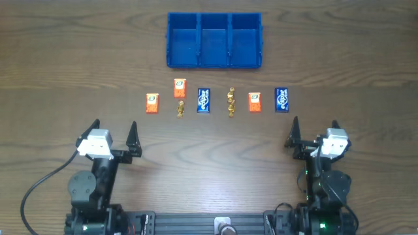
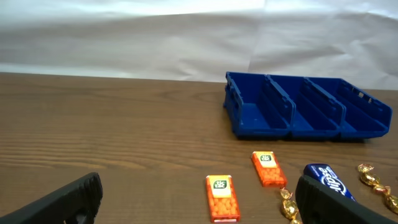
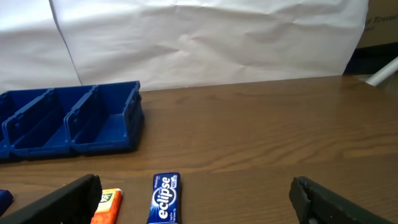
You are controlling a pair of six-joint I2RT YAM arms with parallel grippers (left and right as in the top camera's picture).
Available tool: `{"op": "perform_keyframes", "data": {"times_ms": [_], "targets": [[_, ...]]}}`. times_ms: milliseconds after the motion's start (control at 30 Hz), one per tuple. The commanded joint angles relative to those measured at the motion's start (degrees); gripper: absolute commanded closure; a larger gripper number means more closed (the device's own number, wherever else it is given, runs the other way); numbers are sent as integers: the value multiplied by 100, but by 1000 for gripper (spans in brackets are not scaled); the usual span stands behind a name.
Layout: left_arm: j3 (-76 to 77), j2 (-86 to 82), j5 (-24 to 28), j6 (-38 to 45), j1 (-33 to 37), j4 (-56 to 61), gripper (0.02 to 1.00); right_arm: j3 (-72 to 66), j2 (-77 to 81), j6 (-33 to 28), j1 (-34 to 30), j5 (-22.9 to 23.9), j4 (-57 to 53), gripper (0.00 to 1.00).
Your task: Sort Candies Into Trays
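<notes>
A blue tray (image 1: 214, 64) with three empty compartments stands at the back centre; it is also the blue tray (image 2: 298, 112) and the blue tray (image 3: 74, 121) in the wrist views. In front of it lies a row of candies: three orange boxes (image 1: 152, 103) (image 1: 179, 87) (image 1: 255, 102), two blue packs (image 1: 204, 100) (image 1: 282, 99), and three gold-wrapped sweets (image 1: 181, 108) (image 1: 230, 96) (image 1: 230, 110). My left gripper (image 1: 115, 127) hovers open near the front left, short of the row. My right gripper (image 1: 315, 125) hovers open at the front right, with a blue pack (image 3: 165, 198) just ahead of it.
Bare wooden table (image 1: 52, 78) stretches to both sides of the tray and the candy row. A white backdrop (image 3: 199, 43) rises behind the table's far edge. A black cable (image 1: 39, 186) loops by the left arm's base.
</notes>
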Motion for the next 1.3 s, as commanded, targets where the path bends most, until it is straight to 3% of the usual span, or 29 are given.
{"op": "perform_keyframes", "data": {"times_ms": [33, 967, 1133, 1300], "targets": [[-114, -37, 160, 103, 17, -186, 20, -20, -48, -70, 7, -48, -13, 1], [-57, 63, 227, -131, -33, -168, 20, -20, -48, -70, 7, -50, -13, 1], [846, 1180, 280, -380, -129, -254, 18, -20, -48, -70, 7, -50, -13, 1], [2778, 3353, 269, -376, -323, -988, 18, -20, -48, -70, 7, -50, -13, 1]]}}
